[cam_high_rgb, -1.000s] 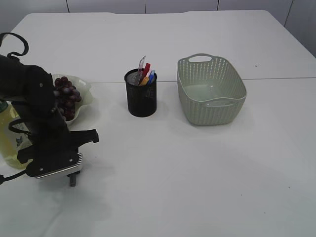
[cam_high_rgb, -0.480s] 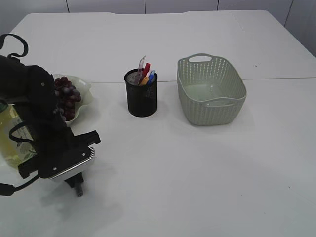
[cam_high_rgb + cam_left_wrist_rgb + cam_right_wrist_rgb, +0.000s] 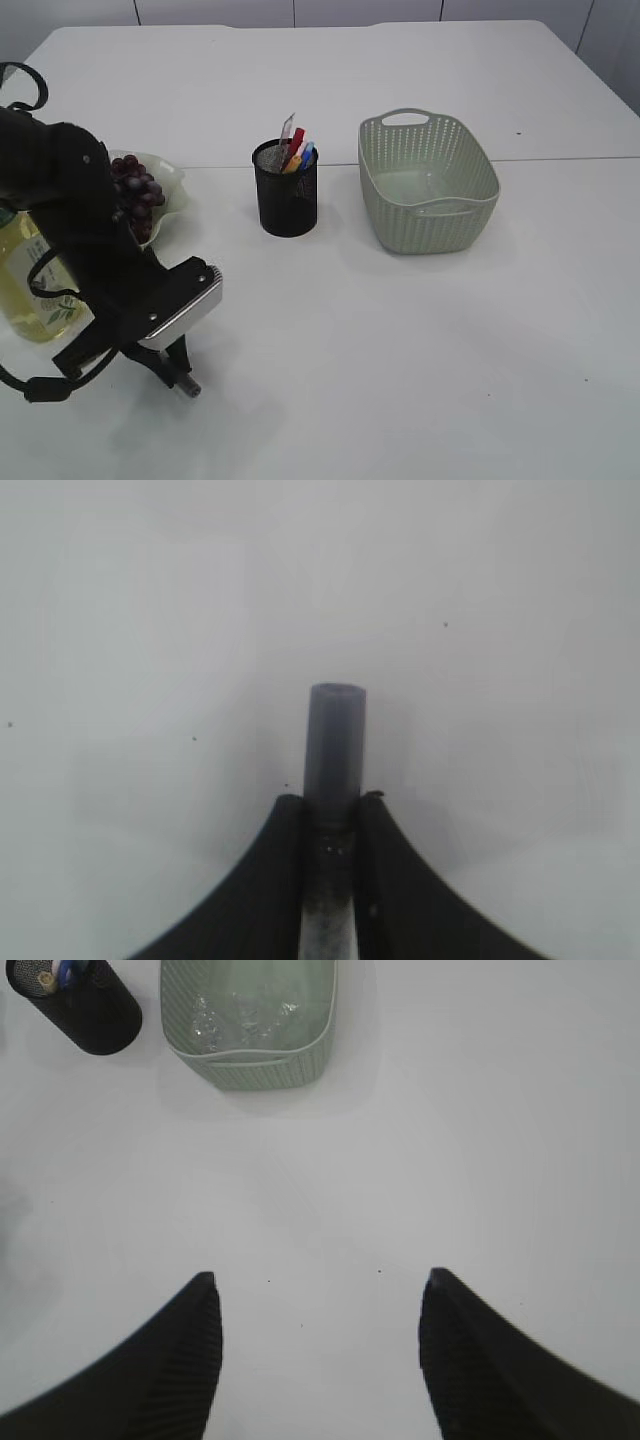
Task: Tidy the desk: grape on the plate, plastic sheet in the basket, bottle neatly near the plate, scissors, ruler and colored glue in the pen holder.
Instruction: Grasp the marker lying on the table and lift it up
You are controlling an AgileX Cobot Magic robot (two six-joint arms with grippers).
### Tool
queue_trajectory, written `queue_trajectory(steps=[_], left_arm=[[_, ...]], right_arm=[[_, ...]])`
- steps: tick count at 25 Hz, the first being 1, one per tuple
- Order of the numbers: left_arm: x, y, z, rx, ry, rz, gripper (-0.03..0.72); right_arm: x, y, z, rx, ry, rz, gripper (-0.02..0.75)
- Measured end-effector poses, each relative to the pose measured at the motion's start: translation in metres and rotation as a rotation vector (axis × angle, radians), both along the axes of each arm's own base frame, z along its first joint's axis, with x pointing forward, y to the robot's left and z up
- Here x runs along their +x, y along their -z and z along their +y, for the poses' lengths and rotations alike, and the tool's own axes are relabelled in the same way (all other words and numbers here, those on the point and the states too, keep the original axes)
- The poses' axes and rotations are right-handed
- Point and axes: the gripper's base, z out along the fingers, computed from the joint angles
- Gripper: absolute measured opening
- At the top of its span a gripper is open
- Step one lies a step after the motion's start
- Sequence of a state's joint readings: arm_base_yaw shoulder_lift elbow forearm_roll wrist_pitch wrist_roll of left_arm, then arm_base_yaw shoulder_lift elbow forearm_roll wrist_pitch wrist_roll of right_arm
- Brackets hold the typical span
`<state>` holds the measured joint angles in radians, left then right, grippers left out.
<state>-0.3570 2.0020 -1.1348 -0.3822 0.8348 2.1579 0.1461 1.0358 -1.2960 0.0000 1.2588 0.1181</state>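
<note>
Left gripper jaws pinch glue stick, lifted clear of table for holder. Right gripper jaws wide, empty, idle above table.

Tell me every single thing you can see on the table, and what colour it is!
Grapes: one bunch, dark purple, on the plate at left.
Plate: one, white, wavy-edged.
Bottle: one, yellowish, far left.
Pen holder: one, black mesh, middle, colourful items inside.
Basket: one, pale green, right of the pen holder.
Grey tube: one, pinched in the left end effector.
Right end effector: black, open, above bare table.
</note>
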Motion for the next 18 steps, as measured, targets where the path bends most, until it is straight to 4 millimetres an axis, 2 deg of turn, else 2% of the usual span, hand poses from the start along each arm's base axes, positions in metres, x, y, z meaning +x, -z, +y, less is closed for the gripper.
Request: queue_trajectory(steps=[4,7,12,18], left_arm=[[0.0,-0.004,-0.002,-0.014,-0.125,0.035,0.077],[0.007,-0.015,-0.007,-0.026,-0.245,0.069,0.077],[0.025,-0.051,-0.02,-0.059,-0.427,0.159,0.076],[0.039,-0.093,-0.034,-0.104,-0.563,0.225,0.076]], right_arm=[[0.0,0.0,0.0,0.0,0.0,0.0,0.458],[0.0,0.0,0.0,0.0,0.0,0.0,0.459],[0.0,0.0,0.0,0.005,-0.002,0.001,0.459],[0.0,0.0,0.0,0.005,-0.002,0.001,0.458]])
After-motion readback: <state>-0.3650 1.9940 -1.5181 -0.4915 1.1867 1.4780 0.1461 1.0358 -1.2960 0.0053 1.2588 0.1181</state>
